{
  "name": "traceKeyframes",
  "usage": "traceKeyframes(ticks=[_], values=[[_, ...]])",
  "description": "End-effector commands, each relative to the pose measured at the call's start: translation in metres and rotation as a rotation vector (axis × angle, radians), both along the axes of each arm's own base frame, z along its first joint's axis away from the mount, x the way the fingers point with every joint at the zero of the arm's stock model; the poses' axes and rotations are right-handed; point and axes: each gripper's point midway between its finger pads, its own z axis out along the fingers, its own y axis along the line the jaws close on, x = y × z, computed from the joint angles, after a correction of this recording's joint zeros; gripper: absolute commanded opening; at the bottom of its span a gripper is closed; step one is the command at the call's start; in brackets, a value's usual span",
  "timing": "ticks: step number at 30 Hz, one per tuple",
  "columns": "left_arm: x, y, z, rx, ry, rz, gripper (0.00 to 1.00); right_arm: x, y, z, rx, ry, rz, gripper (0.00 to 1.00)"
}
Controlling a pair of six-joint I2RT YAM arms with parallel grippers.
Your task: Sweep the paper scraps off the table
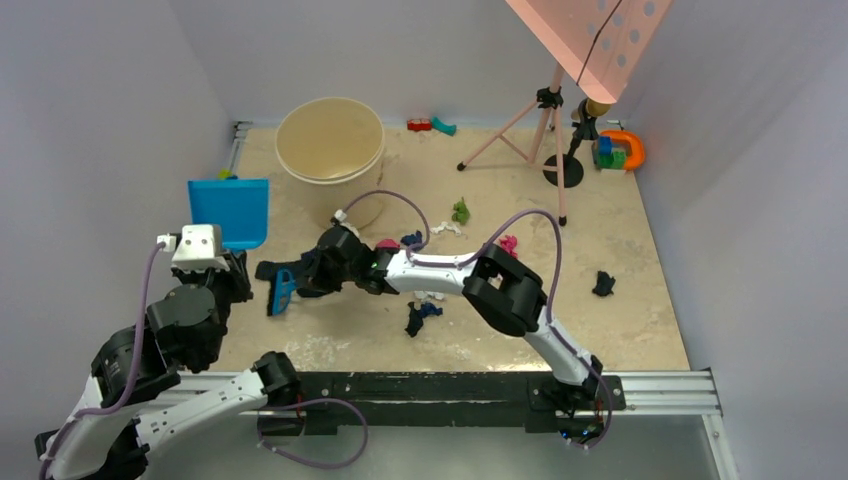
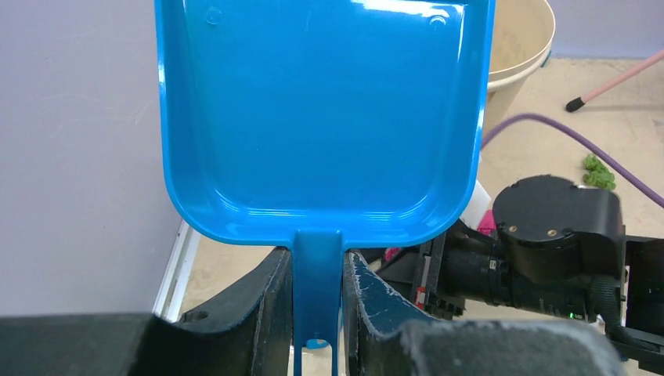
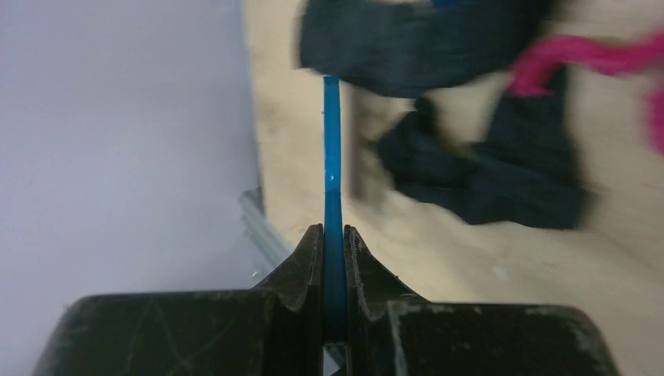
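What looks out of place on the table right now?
Mainly the paper scraps, strewn over the table: green, magenta and black ones lie out on their own, dark blue ones by the right arm. The dustpan in the left tool holds none. Nothing looks damaged.

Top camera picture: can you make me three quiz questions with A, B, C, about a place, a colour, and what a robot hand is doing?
1. Where is the cream bucket? A right of the dustpan; B inside the dustpan; C on the floor.
2. The dustpan's colour? A red; B blue; C yellow.
3. The left gripper is? A open; B shut on a spoon; C shut on the dustpan's handle.
Answers: 1A, the top view shows it there; 2B, its plastic is blue; 3C, its fingers clamp the handle.
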Motion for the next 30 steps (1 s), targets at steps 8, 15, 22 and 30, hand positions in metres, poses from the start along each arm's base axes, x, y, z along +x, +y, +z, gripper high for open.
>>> traceKeyframes(ticks=[8, 15, 22, 30], values=[[0.007, -0.014, 0.001, -0.019, -0.012, -0.023, 0.14, 0.047, -0.203, -0.007, -0.440, -0.029, -0.417, 0.00], [0.008, -0.020, -0.007, -0.019, 0.012, -0.044, 0.14, 0.043, -0.242, 0.050, -0.421, -0.232, -0.306, 0.00], [0.010, -0.024, -0.012, 0.001, 0.031, -0.044, 0.14, 0.047, -0.169, 0.106, -0.169, -0.391, -0.082, 0.00], [0.010, -0.023, -0.016, 0.007, 0.037, -0.038, 0.13, 0.086, -0.123, 0.075, -0.072, -0.327, -0.161, 0.00]])
